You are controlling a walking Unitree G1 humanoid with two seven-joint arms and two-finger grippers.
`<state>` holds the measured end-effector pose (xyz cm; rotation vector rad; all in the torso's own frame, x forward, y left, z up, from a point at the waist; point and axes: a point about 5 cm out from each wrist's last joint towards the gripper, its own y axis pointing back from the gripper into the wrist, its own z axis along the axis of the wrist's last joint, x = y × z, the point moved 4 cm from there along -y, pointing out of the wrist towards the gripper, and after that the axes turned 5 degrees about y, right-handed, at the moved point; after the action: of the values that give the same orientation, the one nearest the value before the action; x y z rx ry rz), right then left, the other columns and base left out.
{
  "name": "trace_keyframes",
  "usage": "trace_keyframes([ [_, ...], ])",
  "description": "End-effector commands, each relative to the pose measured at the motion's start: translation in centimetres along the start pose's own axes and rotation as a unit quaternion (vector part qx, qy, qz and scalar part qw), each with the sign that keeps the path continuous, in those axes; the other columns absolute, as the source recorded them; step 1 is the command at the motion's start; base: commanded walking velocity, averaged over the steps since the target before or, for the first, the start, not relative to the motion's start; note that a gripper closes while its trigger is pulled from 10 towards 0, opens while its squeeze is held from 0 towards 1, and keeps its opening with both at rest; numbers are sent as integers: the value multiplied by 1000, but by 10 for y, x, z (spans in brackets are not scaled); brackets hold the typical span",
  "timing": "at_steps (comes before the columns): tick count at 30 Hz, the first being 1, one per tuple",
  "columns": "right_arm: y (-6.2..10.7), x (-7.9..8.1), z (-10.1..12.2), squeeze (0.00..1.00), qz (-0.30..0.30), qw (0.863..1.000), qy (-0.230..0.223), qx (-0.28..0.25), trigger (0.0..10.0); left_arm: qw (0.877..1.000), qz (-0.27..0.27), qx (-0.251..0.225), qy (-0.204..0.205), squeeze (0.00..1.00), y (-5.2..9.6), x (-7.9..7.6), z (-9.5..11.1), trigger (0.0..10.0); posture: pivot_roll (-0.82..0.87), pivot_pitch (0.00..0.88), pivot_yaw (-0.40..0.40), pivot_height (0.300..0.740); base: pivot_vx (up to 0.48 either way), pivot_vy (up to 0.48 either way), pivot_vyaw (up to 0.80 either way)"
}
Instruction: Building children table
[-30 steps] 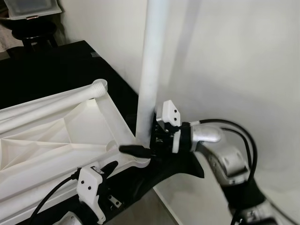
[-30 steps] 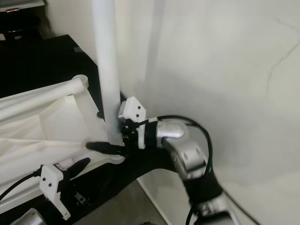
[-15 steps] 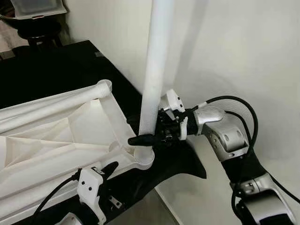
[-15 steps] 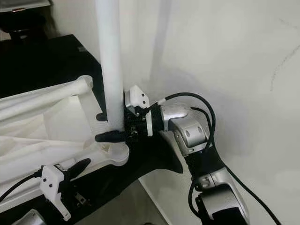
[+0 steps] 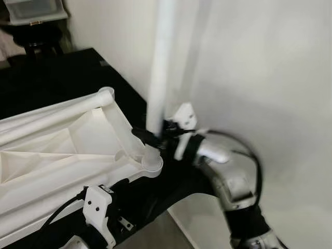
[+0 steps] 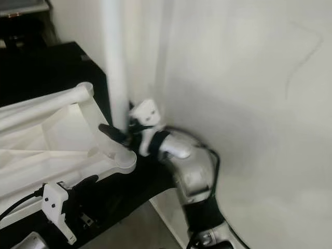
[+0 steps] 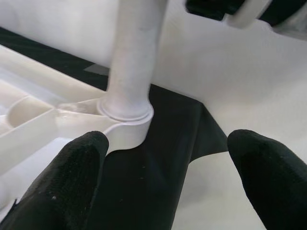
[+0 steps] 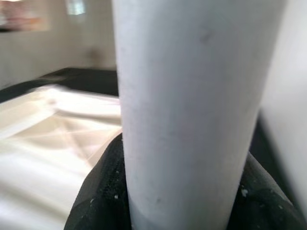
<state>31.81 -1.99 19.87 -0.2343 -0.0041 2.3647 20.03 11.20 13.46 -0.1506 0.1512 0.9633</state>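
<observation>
The white children's tabletop (image 5: 62, 150) lies upside down on a black surface. A white table leg (image 5: 158, 67) stands upright in its near corner socket (image 5: 151, 163). My right gripper (image 5: 150, 137) is shut on this leg just above the socket; its black fingers (image 8: 98, 191) hug both sides of the leg (image 8: 187, 110). My left gripper (image 7: 168, 182) hangs open just in front of the socket (image 7: 127, 120), touching nothing. A second leg (image 5: 52, 114) lies along the tabletop's far edge, ending at the far corner.
The black surface (image 5: 62, 72) ends just right of the socket, with the white wall (image 5: 259, 78) close behind the leg. Bare floor (image 5: 171, 233) shows below the surface's edge. A pale bin (image 5: 33, 10) stands on a dark stand at the far left.
My right arm has swung, elbow dropping a little and to the left, and it is blurred. The gripper still holds the leg at about the same height, and the leg's foot sits down in the socket.
</observation>
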Motion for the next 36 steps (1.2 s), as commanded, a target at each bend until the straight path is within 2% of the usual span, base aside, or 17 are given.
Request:
trace_keyframes([
  [1, 4, 16, -38, 0, 13, 996, -14, 84, 0, 1000, 1, 9, 1, 0, 1, 3, -3, 10000, -232, 125, -54, 740, 0, 0, 0],
  [6, -5, 23, -29, 0, 52, 997, -10, 61, 0, 1000, -1, 11, 0, 0, -1, 5, -5, 10000, -224, 105, -63, 740, 0, 0, 0],
  [7, -6, 23, -28, 0, 55, 997, -12, 59, 588, 1000, -1, 11, -1, 0, -1, 5, -5, 10000, -224, 105, -63, 740, 0, 0, 0],
  [8, -9, 26, -25, 0, 80, 995, -18, 51, 10000, 1000, 3, 10, -3, 0, -1, 7, -6, 10000, -210, 93, -65, 740, 0, 0, 0],
  [10, -10, 34, -14, 0, 124, 991, -36, 28, 10000, 1000, 9, 10, -5, 0, -1, 9, -8, 10000, -202, 75, -63, 740, 0, 0, 0],
  [11, -9, 38, -8, 1000, 150, 988, -43, 18, 10000, 1000, 11, 11, -5, 0, -1, 9, -9, 10000, -202, 65, -64, 740, 0, 0, 0],
  [12, -9, 38, -8, 1000, 150, 988, -43, 18, 10000, 1000, 11, 11, -5, 0, -1, 9, -9, 10000, -202, 65, -64, 740, 0, 0, 0],
  [14, -6, 40, 3, 1000, 210, 977, -40, -5, 10000, 1000, 9, 12, -5, 0, -2, 10, -10, 10000, -201, 52, -66, 740, 0, 0, 0],
  [18, -4, 37, 10, 1000, 239, 970, -30, -19, 10000, 1000, 8, 12, -5, 0, -2, 10, -10, 10000, -204, 52, -64, 740, 0, 0, 0],
  [19, 0, 34, 17, 1000, 285, 958, -1, -33, 10000, 1000, 6, 13, -5, 0, -3, 10, -10, 10000, -208, 60, -60, 740, 0, 0, 0],
  [20, 0, 34, 17, 1000, 285, 958, -1, -33, 10000, 1000, 6, 13, -5, 0, -3, 10, -10, 10000, -208, 60, -60, 740, 0, 0, 0],
  [22, 7, 30, 23, 1000, 355, 933, 40, -39, 10000, 1000, 6, 12, -5, 0, -3, 9, -10, 10000, -204, 61, -60, 740, 0, 0, 0],
  [25, 9, 27, 25, 965, 379, 923, 52, -37, 10000, 1000, 6, 12, -5, 0, -3, 9, -10, 10000, -203, 61, -59, 740, 0, 0, 0],
  [26, 11, 24, 27, 0, 402, 913, 58, -35, 10000, 1000, 6, 12, -5, 0, -3, 9, -10, 10000, -205, 65, -60, 740, 0, 0, 0],
  [27, 11, 24, 27, 0, 402, 913, 58, -35, 10000, 1000, 6, 12, -5, 0, -3, 9, -10, 10000, -205, 65, -60, 740, 0, 0, 0],
  [30, 11, 10, 31, 0, 439, 895, 71, -22, 10000, 1000, 7, 10, -4, 0, -2, 8, -10, 10000, -204, 72, -59, 740, 0, 0, 0],
  [36, 5, -3, 36, 0, 447, 891, 71, -16, 10000, 1000, 6, 10, -4, 0, -1, 6, -9, 10000, -208, 91, -61, 740, 0, 0, 0],
])
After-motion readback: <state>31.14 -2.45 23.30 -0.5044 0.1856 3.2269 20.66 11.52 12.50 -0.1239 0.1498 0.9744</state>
